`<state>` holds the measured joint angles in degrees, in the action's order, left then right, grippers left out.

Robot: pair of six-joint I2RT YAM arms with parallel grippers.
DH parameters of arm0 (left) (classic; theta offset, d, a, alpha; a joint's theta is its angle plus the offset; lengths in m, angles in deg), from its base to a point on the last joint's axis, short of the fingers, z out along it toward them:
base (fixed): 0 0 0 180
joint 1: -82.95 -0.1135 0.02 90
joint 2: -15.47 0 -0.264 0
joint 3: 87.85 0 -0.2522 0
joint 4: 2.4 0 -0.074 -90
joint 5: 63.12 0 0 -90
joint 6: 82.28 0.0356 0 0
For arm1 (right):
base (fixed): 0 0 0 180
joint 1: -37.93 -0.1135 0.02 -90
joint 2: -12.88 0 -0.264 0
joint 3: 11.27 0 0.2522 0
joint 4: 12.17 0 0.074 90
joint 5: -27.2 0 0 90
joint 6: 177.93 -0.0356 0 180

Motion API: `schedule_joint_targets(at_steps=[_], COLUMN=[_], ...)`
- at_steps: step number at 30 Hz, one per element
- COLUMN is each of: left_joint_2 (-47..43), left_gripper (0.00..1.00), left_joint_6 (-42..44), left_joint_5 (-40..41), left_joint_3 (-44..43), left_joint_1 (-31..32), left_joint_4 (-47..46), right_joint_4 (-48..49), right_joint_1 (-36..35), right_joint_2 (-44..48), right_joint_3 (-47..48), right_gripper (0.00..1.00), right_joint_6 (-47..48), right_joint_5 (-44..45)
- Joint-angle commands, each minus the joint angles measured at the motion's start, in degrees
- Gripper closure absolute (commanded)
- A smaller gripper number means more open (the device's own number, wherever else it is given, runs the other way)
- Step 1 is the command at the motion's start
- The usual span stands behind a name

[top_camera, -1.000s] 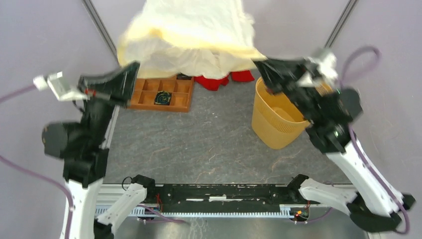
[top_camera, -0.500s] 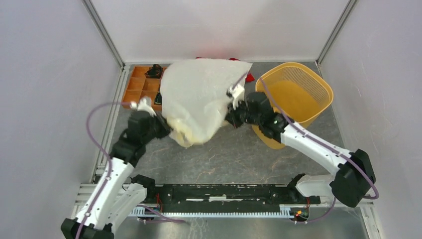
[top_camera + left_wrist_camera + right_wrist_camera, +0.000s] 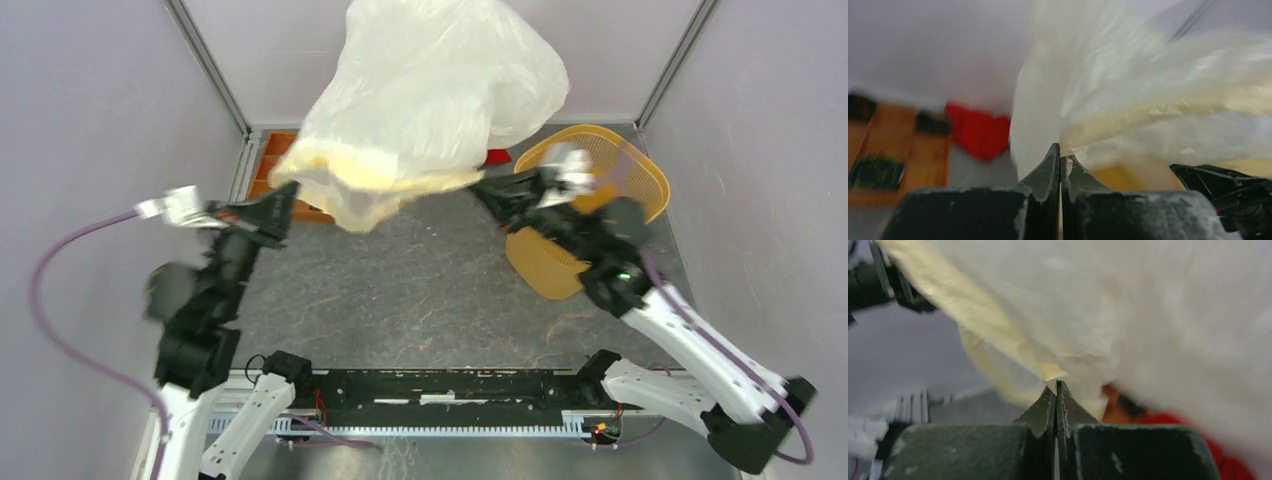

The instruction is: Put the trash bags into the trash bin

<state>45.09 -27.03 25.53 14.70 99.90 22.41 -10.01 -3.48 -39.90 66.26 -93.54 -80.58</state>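
The left gripper (image 3: 1059, 152) and right gripper (image 3: 1055, 386) each pinch the bag (image 3: 440, 90), ballooned aloft left of the bin (image 3: 545, 262); trapped air may keep it out, or thin film may slip.

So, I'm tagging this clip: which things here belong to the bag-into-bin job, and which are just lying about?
Job: trash bag, pinched by the left tool and right tool; trash bin.
Lying about: wooden tray; red cloth.
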Motion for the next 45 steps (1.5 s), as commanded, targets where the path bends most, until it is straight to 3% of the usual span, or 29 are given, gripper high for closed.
schedule_joint_targets(at_steps=[1,5,7,11,14,16,18,21,24,27,30,35,37,40,45], left_joint_2=[6.7,1.4,0.0,7.0,8.5,5.8,2.2,1.2,2.2,-0.4,-0.6,4.0,4.6,4.2,1.3], left_gripper=[0.98,0.98,0.98,0.98,0.98,0.98,0.98,0.98,0.98,0.98,0.98,0.98,0.98,0.98,0.98], left_joint_6=[-2.1,-0.4,2.2,7.2,8.3,7.6,5.2,0.9,2.3,6.8,7.9,3.5,3.1,4.0,8.2], left_joint_5=[1.8,7.0,9.4,8.0,5.4,5.8,8.6,12.7,15.3,18.9,16.2,-0.5,-8.6,-14.6,-10.4], left_joint_3=[15.5,15.4,11.2,-4.7,-12.8,-10.7,-3.0,4.3,6.5,4.9,1.2,0.2,2.0,4.2,2.6], left_joint_1=[-0.2,-0.2,-0.2,-0.2,-0.2,-0.2,-0.2,-0.2,-0.2,-0.2,-0.2,-0.2,-0.2,-0.2,-0.2], left_joint_4=[23.4,26.9,22.9,18.2,15.0,11.4,10.3,20.6,32.4,33.5,28.9,22.6,19.2,17.2,18.3], right_joint_4=[-7.2,-5.9,-8.8,-19.9,-18.5,-12.7,-7.1,-6.4,-6.1,-8.1,-8.9,-9.3,-9.3,-9.3,-17.6], right_joint_1=[0.0,-0.2,-0.2,-0.2,-0.8,-0.9,-0.9,-0.9,-0.9,-1.0,-0.9,-2.2,-2.9,-3.0,-3.1], right_joint_2=[-10.2,-8.4,-9.4,-16.0,-15.3,-11.8,-8.3,-6.0,-7.2,-8.2,-9.9,-15.8,-16.0,-13.6,-8.8], right_joint_3=[-18.4,-21.5,-14.0,9.6,16.2,11.4,2.4,-11.6,-19.9,-18.0,-12.4,-5.7,-6.5,-9.8,-8.6], right_gripper=[0.99,0.99,0.99,0.99,0.99,0.99,0.99,0.99,0.99,0.99,0.99,0.99,0.99,0.99,0.99], right_joint_6=[-5.6,-6.8,-3.8,1.0,-0.1,-1.7,-2.9,-6.5,-10.9,-10.1,-8.5,-8.9,-9.1,-9.1,-3.1], right_joint_5=[-3.9,-3.1,-2.0,-3.8,-5.3,-5.1,-3.8,0.0,-3.8,-4.3,-3.7,-7.0,-6.8,-5.5,2.9])
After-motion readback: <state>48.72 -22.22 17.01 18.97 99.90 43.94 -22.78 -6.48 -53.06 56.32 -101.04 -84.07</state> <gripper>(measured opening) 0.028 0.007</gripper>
